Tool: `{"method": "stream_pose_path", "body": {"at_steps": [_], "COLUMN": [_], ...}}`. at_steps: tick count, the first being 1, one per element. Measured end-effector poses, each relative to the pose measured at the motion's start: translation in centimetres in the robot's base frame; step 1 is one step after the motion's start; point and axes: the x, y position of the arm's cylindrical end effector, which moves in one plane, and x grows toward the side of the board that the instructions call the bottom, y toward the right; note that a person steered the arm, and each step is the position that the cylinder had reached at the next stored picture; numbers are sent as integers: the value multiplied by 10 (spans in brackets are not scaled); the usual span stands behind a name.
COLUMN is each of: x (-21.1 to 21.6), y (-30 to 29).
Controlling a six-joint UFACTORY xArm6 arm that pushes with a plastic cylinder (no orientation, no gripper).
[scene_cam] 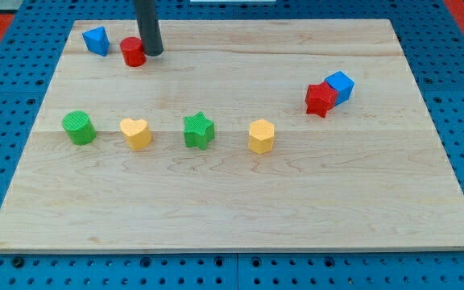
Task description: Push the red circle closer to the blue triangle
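Note:
The red circle stands near the board's top left. The blue triangle lies a short gap to its left, near the top-left corner. My tip is down on the board, touching the red circle's right side. The dark rod rises from it out of the view's top.
A wooden board on a blue pegboard. A row across the middle: green circle, yellow heart, green star, yellow hexagon. At the right, a red star touches a blue cube.

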Motion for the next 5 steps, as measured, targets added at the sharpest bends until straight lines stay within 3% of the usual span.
{"method": "stream_pose_path", "body": {"at_steps": [3,5], "x": [-25,-7], "y": [-34,-34]}}
